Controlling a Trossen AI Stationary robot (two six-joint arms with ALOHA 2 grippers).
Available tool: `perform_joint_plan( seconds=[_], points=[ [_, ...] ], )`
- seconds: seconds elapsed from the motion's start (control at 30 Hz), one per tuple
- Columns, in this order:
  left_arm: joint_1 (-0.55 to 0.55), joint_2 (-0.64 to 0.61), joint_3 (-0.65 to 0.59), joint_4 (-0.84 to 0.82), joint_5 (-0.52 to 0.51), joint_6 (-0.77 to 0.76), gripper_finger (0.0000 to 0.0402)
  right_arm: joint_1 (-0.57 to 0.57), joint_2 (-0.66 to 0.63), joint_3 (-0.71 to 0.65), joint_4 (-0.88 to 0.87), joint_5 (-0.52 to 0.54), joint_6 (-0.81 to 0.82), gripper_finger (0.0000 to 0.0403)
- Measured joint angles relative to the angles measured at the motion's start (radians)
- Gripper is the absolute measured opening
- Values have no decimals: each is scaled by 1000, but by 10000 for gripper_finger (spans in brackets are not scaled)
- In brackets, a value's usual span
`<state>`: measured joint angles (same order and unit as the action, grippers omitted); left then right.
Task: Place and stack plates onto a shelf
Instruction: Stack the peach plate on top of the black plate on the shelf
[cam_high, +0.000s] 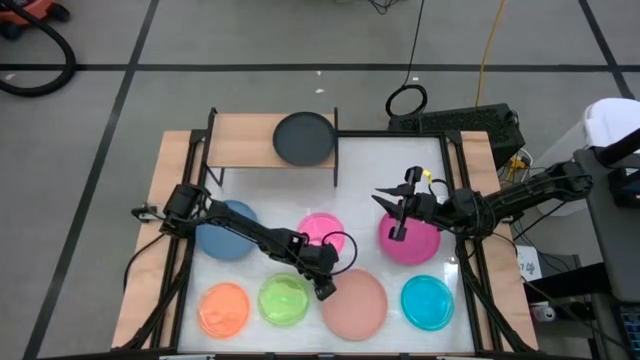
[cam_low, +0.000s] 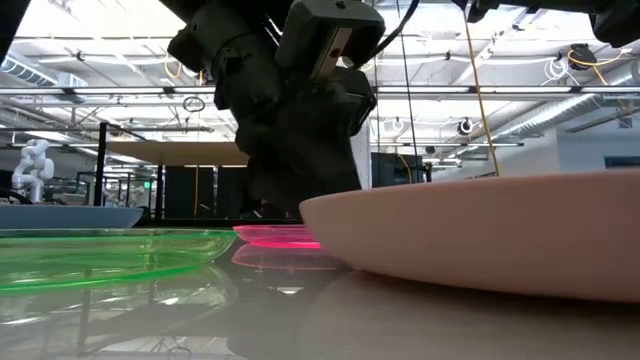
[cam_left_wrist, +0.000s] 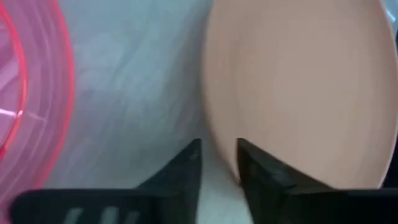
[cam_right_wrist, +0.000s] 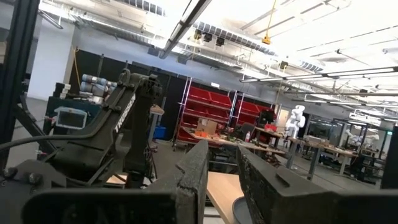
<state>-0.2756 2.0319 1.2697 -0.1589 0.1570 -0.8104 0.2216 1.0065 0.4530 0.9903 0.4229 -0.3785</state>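
Fingers (cam_left_wrist: 186, 163) of the left gripper (cam_left_wrist: 217, 163) are seen set on either side of the near rim of the salmon plate (cam_left_wrist: 305, 93), one finger on the tabletop beside the rim and the other over the plate's edge; a narrow gap is kept between them, and whether the rim is firmly pinched cannot be told. In the high view this left gripper (cam_high: 322, 285) is found low at the salmon plate's (cam_high: 356, 305) left edge, between the green plate (cam_high: 284, 300) and the translucent pink plate (cam_high: 322, 232).

Fingers (cam_right_wrist: 199, 171) of the right gripper (cam_right_wrist: 221, 171) are held close together with a small gap and nothing is seen between them. This right gripper (cam_high: 398, 220) is raised above the magenta plate (cam_high: 410, 242) and tilted upward toward the room.

Along the front edge of the white table (cam_high: 390, 160), the orange plate (cam_high: 224, 308), green plate, salmon plate and cyan plate (cam_high: 428, 302) are laid in a row. The blue plate (cam_high: 226, 232) is lying under the left arm. The grey plate (cam_high: 304, 138) is placed on the right part of the wooden shelf (cam_high: 240, 140), at the far left of the table.
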Motion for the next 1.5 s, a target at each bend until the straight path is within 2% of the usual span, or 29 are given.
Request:
perform_joint_plan(
  seconds=[0.1, 0.13, 0.47, 0.67, 0.8, 1.03, 1.23, 1.37, 1.5],
  points=[
    [0, 0, 0, 10, 5, 17, 24, 0, 0, 0, 1, 0, 0, 70],
    [0, 0, 1, 9, 11, 27, 15, 0, 0, 0, 1, 0, 0, 70],
    [4, -5, 1, 51, 11, 50, 11, 0, 0, 0, 0, 0, 0, 70],
    [34, -17, 42, 37, 114, 82, 10, 0, 0, 0, 3, 0, 0, 70],
    [64, -73, 124, -79, 153, 144, 10, 0, -1, -1, 33, 0, 8, 70],
    [113, -221, 242, -377, 16, 333, 10, 0, -43, -1, 34, 2, 15, 70],
    [200, -356, 275, -647, -118, 437, 10, 2, -98, -2, 17, 53, 22, 70],
    [295, -453, 275, -727, -211, 506, 10, 2, -107, -2, 5, 53, 26, 70],
    [423, -528, 275, -666, -340, 598, 10, -5, -106, -2, 0, 61, 25, 70]
  ],
)
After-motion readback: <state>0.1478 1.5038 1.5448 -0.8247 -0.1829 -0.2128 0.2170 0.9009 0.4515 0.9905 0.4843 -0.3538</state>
